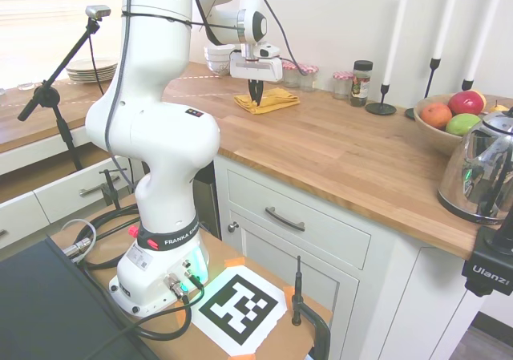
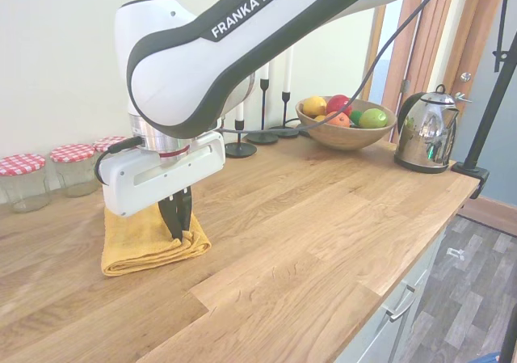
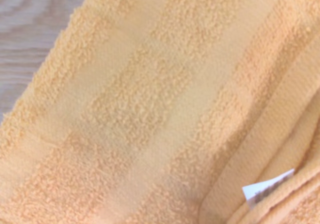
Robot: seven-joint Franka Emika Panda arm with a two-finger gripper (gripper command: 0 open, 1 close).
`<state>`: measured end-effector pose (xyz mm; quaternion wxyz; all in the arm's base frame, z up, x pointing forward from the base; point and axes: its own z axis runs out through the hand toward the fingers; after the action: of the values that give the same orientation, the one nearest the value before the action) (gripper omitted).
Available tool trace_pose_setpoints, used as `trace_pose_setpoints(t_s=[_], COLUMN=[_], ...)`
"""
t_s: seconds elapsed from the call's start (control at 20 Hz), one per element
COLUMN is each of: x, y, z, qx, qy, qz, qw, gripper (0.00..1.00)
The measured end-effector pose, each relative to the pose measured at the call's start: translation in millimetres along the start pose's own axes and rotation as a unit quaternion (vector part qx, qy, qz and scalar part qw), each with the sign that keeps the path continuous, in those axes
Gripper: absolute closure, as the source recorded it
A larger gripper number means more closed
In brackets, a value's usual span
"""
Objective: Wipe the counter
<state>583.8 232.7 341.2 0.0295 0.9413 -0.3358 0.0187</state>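
The pincer (image 2: 178, 227) points straight down, its fingers drawn together and pressing on a folded yellow towel (image 2: 145, 238). The towel lies flat on the wooden worktop (image 2: 323, 217) near its back edge, just before three red-lidded jars (image 2: 73, 169).

cream wall (image 2: 65, 72), white cabinets (image 1: 321, 248), grey wood-look floor (image 2: 460, 290) (bright daylight at a window (image 1: 48, 23)).
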Motion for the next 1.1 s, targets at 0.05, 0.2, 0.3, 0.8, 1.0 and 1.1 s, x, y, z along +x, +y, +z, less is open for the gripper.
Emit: trace_pose_setpoints(t_s=[0.05,0.2,0.3,0.8,1.0,1.1], x=[0,0,0,0,0,0], y=[0,0,0,3,5,6], z=[0,-2,-2,-24,-38,-43], qx=[0.000,0.001,0.001,0.011,0.016,0.018], qy=[0.000,0.001,0.001,0.008,0.013,0.015], qz=[0.000,0.000,0.000,0.001,0.001,0.002], qw=[1.0000,1.0000,1.0000,0.9999,0.9998,0.9997], gripper=[0.00,0.00,0.00,0.00,0.00,0.00])
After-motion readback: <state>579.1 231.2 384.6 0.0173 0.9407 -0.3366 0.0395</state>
